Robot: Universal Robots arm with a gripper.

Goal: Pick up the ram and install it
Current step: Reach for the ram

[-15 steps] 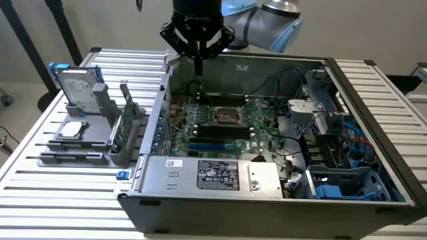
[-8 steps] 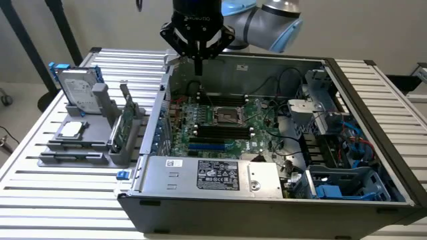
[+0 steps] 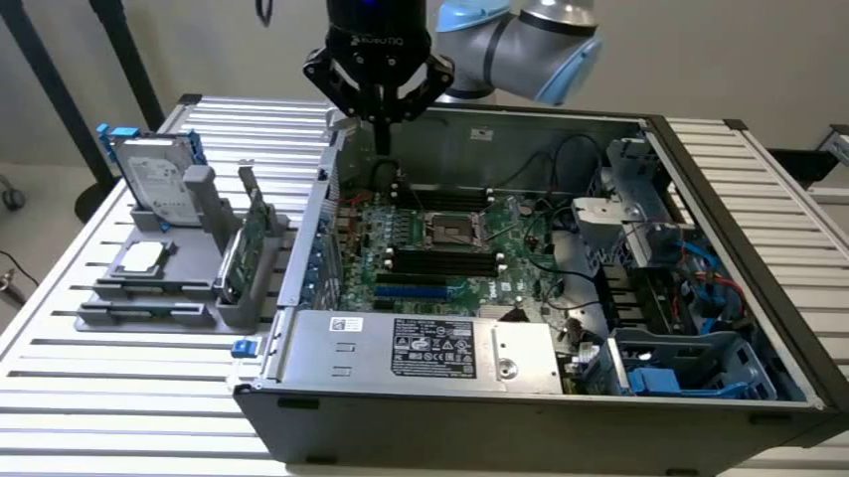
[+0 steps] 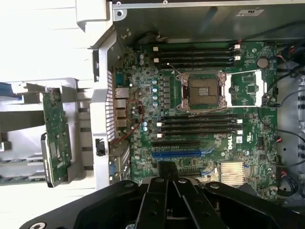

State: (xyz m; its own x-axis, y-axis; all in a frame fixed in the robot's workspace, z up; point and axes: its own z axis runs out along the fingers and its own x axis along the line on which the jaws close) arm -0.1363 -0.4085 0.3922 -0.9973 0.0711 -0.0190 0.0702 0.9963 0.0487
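Open case [image 3: 531, 427], motherboard [image 3: 388, 225] exposed. On the exterior view's left, just beside the case, the ram [image 3: 237, 256] stands on edge in a grey rack [image 3: 146, 313]. Farther back, the gripper [image 3: 382, 134], clenched and holding nothing, hangs above the motherboard's far edge.

We read this as a robotics lab or test bench, probably; little of the room itself shows. Opened desktop computer case [image 3: 531, 427] lies flat on a slatted aluminium table [image 3: 119, 397], motherboard [image 3: 438, 248] bared. At the exterior view's left, a grey fixture [image 3: 146, 313] racks loose computer parts. Industrial robot arm [image 3: 544, 40] hangs over the case's far side; plain pale wall [image 3: 743, 60] behind.
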